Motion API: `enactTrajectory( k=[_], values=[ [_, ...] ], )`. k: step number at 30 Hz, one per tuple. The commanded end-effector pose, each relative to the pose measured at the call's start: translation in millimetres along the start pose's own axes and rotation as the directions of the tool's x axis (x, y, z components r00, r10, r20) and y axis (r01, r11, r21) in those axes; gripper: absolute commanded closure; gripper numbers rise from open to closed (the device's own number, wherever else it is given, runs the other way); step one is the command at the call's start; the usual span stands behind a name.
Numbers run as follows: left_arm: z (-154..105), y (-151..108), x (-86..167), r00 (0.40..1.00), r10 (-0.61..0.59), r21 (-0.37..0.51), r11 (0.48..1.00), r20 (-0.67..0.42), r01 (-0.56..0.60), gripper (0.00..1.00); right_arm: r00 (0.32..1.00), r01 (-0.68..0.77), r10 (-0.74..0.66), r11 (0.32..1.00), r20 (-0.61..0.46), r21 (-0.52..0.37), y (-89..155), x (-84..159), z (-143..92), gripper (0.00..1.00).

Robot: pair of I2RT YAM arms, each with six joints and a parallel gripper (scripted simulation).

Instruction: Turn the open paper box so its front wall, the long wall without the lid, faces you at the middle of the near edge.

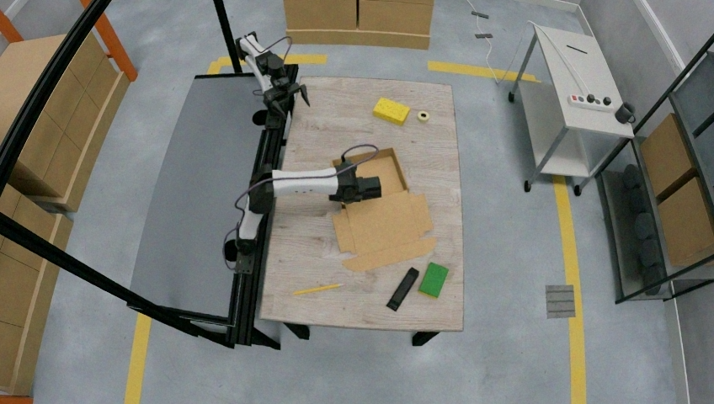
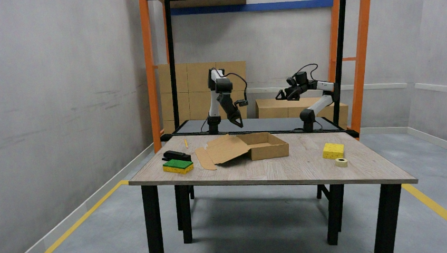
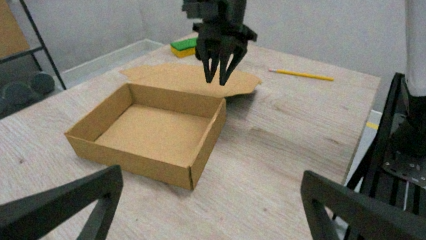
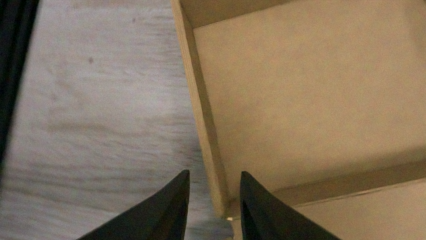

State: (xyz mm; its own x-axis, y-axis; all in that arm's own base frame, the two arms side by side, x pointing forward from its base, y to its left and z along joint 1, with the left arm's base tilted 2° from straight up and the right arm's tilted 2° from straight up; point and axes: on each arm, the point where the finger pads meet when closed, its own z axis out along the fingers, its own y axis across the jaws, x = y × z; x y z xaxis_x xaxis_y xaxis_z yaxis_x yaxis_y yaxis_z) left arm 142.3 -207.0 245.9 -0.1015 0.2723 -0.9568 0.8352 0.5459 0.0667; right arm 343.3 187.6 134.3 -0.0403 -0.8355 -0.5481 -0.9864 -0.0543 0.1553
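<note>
The open box [image 1: 402, 170] [image 2: 269, 152] [image 3: 135, 165] [image 4: 200, 110] stands folded on the table, slightly skewed. A short wall faces the robot. Its lid [image 1: 386, 220] [image 2: 227, 150] [image 3: 175, 75] [image 4: 370, 215] hangs open toward the right arm's side, sloping to the table, its flaps spread nearly flat. My right gripper [image 2: 241, 124] [image 3: 215, 85] [image 4: 215, 180] is partly open and empty, above the robot-side corner by the lid hinge, one finger either side of the wall's line. The arm hides that corner in the top view. My left gripper [image 1: 296, 108] [image 2: 282, 98] [image 3: 211, 177] is wide open and empty, raised at the robot-side edge, away from the box.
Beyond the lid lie a black stapler-like object [image 1: 402, 289] [image 2: 177, 155] and a green sponge [image 1: 434, 280] [image 2: 178, 166]. A pencil [image 1: 317, 289] [image 3: 302, 75] lies nearer the robot. A yellow sponge [image 1: 391, 111] [image 2: 332, 151] and a tape roll [image 1: 423, 115] [image 2: 341, 162] lie on the left arm's side.
</note>
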Motion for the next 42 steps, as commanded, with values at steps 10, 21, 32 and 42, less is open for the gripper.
enactTrajectory(
  k=[10, 21, 32, 42],
  values=[
    [-4, -1, -20, 1.000, 0.001, 0.004, 1.000, 0.008, -0.001, 0.00, 0.811, -0.574, 0.576, 0.817, -0.102, 0.051, 2, -4, 11, 0.71],
    [-7, -1, -23, 1.000, -0.005, 0.003, 1.000, -0.010, 0.005, 0.00, 0.506, -0.845, 0.857, 0.515, -0.096, 0.147, 4, -9, 16, 0.71],
    [-14, 0, -27, 1.000, -0.008, -0.001, 1.000, -0.028, 0.008, 0.00, 0.047, -0.968, 0.999, 0.046, 0.000, 0.248, 8, -16, 23, 0.71],
    [-18, 0, -17, 0.999, -0.011, -0.005, 1.000, -0.053, 0.011, 0.00, -0.326, -0.896, 0.936, -0.352, 0.136, 0.272, 10, -21, 27, 0.71]
  ],
)
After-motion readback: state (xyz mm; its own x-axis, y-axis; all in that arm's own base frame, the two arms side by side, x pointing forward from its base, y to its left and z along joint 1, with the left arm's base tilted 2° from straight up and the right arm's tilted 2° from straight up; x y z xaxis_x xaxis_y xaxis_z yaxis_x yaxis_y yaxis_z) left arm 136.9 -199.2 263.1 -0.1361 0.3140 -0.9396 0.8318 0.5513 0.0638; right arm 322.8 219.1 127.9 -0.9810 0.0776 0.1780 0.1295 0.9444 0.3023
